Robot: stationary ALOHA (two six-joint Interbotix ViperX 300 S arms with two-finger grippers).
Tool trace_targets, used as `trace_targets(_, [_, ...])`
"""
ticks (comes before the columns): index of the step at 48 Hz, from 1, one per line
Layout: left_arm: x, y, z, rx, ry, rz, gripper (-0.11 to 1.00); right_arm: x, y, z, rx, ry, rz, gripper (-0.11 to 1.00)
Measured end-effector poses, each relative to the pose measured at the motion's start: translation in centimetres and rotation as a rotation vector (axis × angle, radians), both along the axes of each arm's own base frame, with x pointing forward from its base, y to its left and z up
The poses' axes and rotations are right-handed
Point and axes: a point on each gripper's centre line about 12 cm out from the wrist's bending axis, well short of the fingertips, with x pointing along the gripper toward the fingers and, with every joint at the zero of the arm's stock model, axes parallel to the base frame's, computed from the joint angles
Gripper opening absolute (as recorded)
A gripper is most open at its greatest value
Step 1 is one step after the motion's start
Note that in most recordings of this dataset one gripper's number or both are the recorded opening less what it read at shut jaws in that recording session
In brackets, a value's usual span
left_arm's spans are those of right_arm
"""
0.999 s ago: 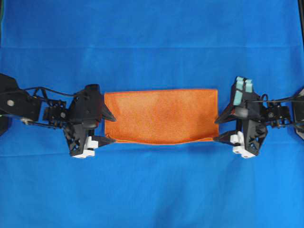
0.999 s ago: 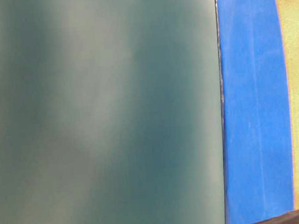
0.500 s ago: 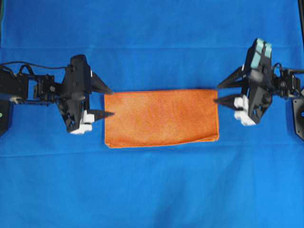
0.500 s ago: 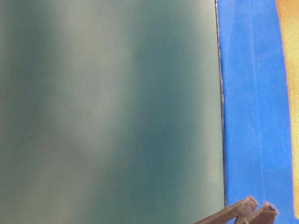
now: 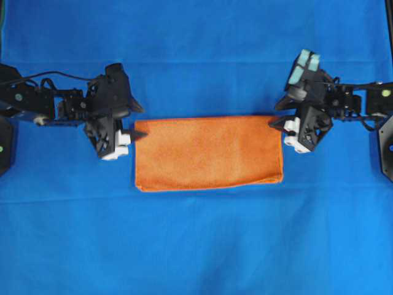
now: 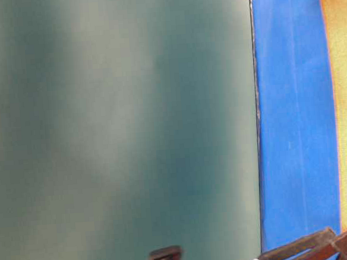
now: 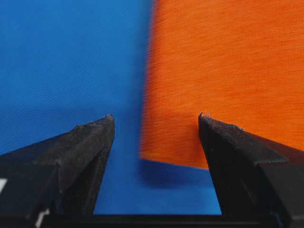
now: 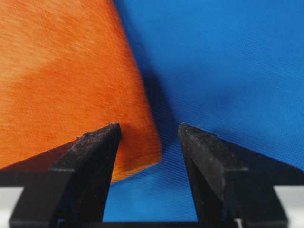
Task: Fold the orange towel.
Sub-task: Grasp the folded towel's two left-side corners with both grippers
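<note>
The orange towel [image 5: 209,153], already doubled into a long rectangle, lies flat near the middle of the counter on the large blue cloth [image 5: 196,246] that covers it, its long sides running parallel to the counter's far and near edges. The left gripper [image 5: 139,121] hangs at the towel's far left corner and the right gripper [image 5: 276,114] at its far right corner, each arm reaching in from its own side of the counter. Both sets of jaws stand wide and hold nothing: the left wrist view shows the towel's corner [image 7: 190,95] lying between the two open fingertips [image 7: 97,130], and the right wrist view shows the opposite corner [image 8: 71,76] sitting in the gap between its own fingertips [image 8: 102,137], with blue cloth under the outer one. The step in hand appears to be taking hold of the two far corners for a second fold. To do it well, each gripper would need to come down with the corner squarely straddled, one fingertip over the towel and the other off its edge, and pinch every layer of the towel without catching the blue cloth beneath. The two arms should then rise together and at an even height so the towel does not skew, carry the far edge toward the counter's near side, and lay it down hem to hem before letting go. The table-level view gives only a strip of towel and blurred fingertips, too little to judge height above the cloth.
</note>
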Motion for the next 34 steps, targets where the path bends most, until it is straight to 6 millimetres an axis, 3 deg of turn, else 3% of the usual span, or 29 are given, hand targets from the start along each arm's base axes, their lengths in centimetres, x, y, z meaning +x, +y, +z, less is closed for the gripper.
trace_targets(10, [0.0,0.8,-1.2,-0.001,0.023,0.021,0.63,0.0,-0.3,-1.4,0.011,0.032,-0.010,0.57])
trace_targets(17, [0.2,0.8,-1.3,-0.003,0.024,0.024,0.46,0.0,-0.3,-1.5,0.010,0.033,-0.009,0.52])
trace_targets(20, [0.2,0.8,-1.4,-0.006,0.025,0.027,0.36,0.0,-0.3,-1.4,0.009,0.031,-0.007,0.44])
trace_targets(27, [0.3,0.5,-1.4,-0.009,0.047,0.015,0.10,0.1,-0.2,-1.4,0.005,0.031,0.002,0.05])
trace_targets(30, [0.3,0.4,-1.3,-0.013,0.062,0.013,0.03,0.1,-0.2,-1.4,0.004,0.029,0.003,0.03])
trace_targets(34, [0.5,0.4,-1.3,-0.016,0.080,0.011,0.03,0.1,-0.2,-1.4,0.003,0.030,0.006,0.03])
